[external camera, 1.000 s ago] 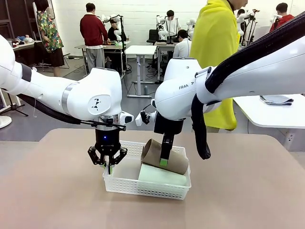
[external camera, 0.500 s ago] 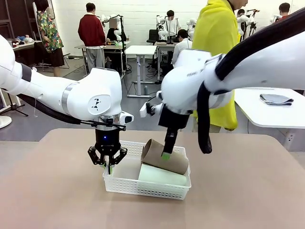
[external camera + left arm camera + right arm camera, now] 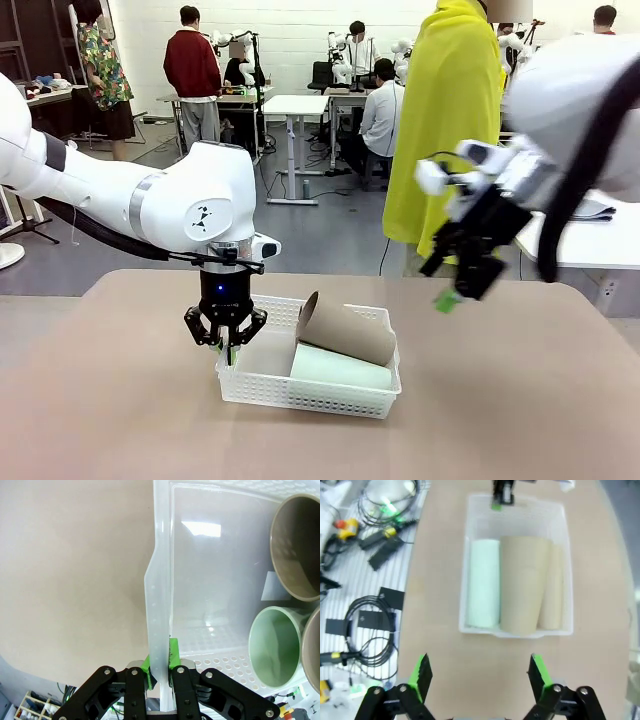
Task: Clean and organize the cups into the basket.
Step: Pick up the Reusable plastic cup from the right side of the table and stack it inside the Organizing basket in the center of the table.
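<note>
Glossy plastic basket (image 3: 210, 605) — matt plastic cups (image 3: 350, 330)

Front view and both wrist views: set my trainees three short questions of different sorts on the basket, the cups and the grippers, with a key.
1. True or false: the left gripper is shut on the basket rim.
2. How many cups lie in the basket, seen from the right wrist view?
3. The right gripper is: A) holding a brown cup, B) open and empty above the table, C) inside the basket.

Key
1. True; its fingers pinch the rim.
2. Three: the mint cup and two brown cups.
3. B.
</note>
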Available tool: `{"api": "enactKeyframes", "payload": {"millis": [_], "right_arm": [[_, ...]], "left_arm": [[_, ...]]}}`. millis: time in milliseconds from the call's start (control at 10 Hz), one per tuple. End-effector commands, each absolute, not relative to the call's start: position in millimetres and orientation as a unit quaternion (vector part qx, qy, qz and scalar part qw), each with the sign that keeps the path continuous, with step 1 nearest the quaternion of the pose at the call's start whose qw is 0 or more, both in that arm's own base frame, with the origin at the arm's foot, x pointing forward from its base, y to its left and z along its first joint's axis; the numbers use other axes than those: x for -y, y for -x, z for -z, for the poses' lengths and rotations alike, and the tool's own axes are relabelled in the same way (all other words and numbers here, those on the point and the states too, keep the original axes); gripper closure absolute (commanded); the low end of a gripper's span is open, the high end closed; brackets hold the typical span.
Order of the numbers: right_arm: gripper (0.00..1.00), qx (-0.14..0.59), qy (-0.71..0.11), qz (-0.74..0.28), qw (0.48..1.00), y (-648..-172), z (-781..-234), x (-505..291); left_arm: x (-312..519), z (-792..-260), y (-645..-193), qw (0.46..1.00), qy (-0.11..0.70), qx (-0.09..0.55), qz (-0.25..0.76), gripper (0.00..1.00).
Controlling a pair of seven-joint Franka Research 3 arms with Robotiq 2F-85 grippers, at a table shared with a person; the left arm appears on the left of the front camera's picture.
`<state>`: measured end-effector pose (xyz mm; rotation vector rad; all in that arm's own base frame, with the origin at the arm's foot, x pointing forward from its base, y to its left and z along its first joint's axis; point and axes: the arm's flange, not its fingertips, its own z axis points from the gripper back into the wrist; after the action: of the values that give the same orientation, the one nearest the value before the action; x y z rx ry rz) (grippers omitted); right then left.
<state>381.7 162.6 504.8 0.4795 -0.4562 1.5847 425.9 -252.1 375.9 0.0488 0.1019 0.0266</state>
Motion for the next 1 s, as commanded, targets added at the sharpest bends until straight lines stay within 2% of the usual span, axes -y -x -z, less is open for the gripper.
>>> {"api": "enactKeyframes", "payload": {"millis": [0, 200, 300, 400, 900], "right_arm": [[0.0, 0.236, -0.254, -0.706, 0.617, -370, -486, -112], [0.0, 0.274, -0.261, -0.69, 0.617, -366, -475, -94], [0.0, 0.259, -0.22, -0.627, 0.701, -372, -469, -105], [0.0, 0.259, -0.251, -0.699, 0.618, -365, -486, -87], [0.0, 0.258, -0.249, -0.691, 0.628, -364, -485, -89]], "left_arm": [[251, -379, -426, 0.999, -0.025, -0.046, -0.014, 1.0], [251, -379, -426, 0.999, -0.025, -0.046, -0.014, 1.0], [251, -379, -426, 0.999, -0.025, -0.046, -0.014, 1.0], [251, -379, -426, 0.999, -0.025, -0.046, -0.014, 1.0], [251, -379, -426, 0.999, -0.025, -0.046, -0.014, 1.0]]}}
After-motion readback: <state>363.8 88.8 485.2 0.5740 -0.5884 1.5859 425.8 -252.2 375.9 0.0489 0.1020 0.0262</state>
